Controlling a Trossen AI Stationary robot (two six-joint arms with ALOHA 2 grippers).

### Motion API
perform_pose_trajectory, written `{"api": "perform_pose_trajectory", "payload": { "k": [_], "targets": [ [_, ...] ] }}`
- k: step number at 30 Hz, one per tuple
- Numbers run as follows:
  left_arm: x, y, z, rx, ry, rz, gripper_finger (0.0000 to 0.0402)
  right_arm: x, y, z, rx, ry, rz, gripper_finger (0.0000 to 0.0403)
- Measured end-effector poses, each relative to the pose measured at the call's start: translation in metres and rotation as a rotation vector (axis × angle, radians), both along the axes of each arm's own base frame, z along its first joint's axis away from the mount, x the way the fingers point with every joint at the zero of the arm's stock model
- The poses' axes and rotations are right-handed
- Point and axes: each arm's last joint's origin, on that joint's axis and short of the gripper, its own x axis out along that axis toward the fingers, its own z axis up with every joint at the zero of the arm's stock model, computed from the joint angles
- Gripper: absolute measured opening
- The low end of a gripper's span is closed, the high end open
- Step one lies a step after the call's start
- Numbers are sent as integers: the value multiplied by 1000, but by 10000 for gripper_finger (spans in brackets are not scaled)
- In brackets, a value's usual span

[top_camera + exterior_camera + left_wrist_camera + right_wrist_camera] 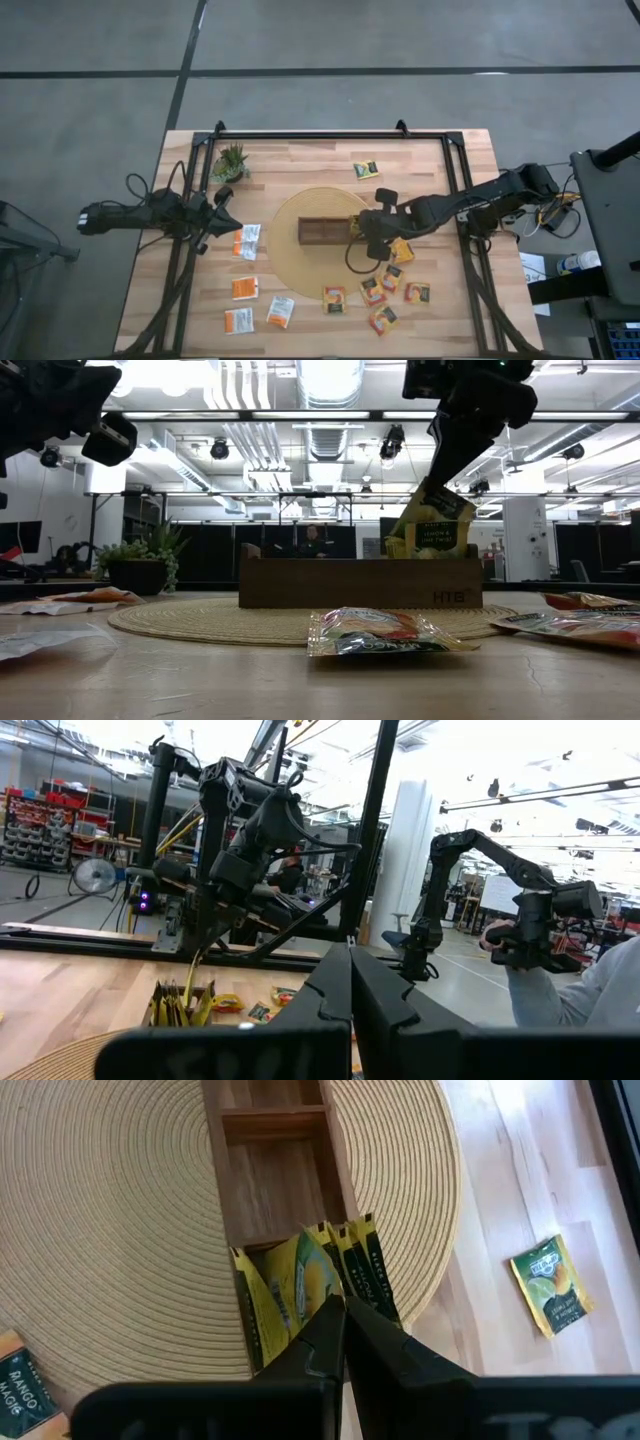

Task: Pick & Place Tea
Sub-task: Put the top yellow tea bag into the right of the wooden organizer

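Right wrist view puts my right end effector (pixel 345 1315) closed and sitting directly over the yellow-green tea sachets (pixel 310 1285) that stand on edge in the end compartment of the wooden tray (pixel 270 1160); whether it pinches the top of one of them I cannot tell, since the fingers hide the contact. From the high view, the tray (pixel 322 231) lies on the round woven mat (pixel 290 262) near the middle of the desk (pixel 300 160), with loose sachets scattered toward the near edge: orange-brown ones (pixel 390 290) toward the right corner and white-and-orange ones (pixel 247 241) on the left half, plus one yellow-green sachet (pixel 365 169) toward the far edge. My left end effector (pixel 222 212) waits closed by the left edge, near the potted plant (pixel 231 160). I judge these sachets very light, thin and floppy, with slick wrappers that may slide or buckle. Lying flat, each offers little to grab, so I would pinch an edge or a raised corner, gently, and lower it upright into a compartment.
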Motion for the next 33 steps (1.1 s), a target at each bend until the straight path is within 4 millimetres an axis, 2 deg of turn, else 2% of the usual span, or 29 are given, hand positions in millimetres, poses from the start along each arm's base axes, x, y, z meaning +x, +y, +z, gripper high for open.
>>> {"api": "perform_pose_trajectory", "payload": {
  "k": [4,14,19,22,24,30,33],
  "targets": [
    [0,0,0,0,0,0,0,0,0,0,6,-5,-11,22],
    [0,0,0,0,0,0,0,3,1,6,23,-33,-33,108],
    [0,0,0,0,0,0,0,4,3,11,69,-42,-17,135],
    [0,0,0,0,0,0,0,3,5,8,137,-17,24,137],
    [0,0,0,0,0,0,0,3,5,6,123,-9,30,133],
    [0,0,0,0,0,0,0,2,-4,6,-140,-40,-40,114],
    [0,0,0,0,0,0,0,3,-9,7,-167,-47,-68,102]
  ]
}}
